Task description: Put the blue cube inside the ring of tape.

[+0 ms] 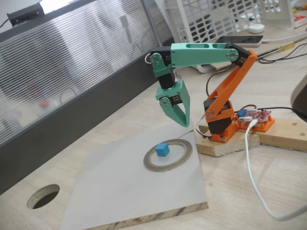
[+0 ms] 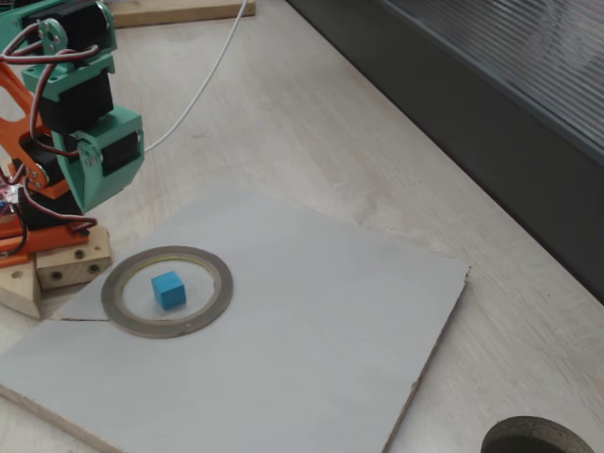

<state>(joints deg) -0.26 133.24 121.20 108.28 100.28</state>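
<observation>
The blue cube [image 1: 162,149] [image 2: 169,289] rests flat on the grey board inside the ring of tape [image 1: 187,153] [image 2: 222,283], slightly off its centre and clear of the band. The ring lies flat near the board's edge closest to the arm's base. My green gripper [image 1: 183,123] [image 2: 85,204] hangs pointing down, raised well above the board and just beyond the ring on the base side. Its fingers look pressed together with nothing between them. It touches neither the cube nor the tape.
The grey board [image 1: 120,191] [image 2: 321,330] lies on a wooden tabletop with a round hole [image 1: 43,196] [image 2: 540,438] cut through it. The orange arm base sits on a wooden block [image 1: 225,144] [image 2: 57,269]. A white cable [image 1: 251,172] trails nearby, and a dark panel [image 1: 57,143] borders the table.
</observation>
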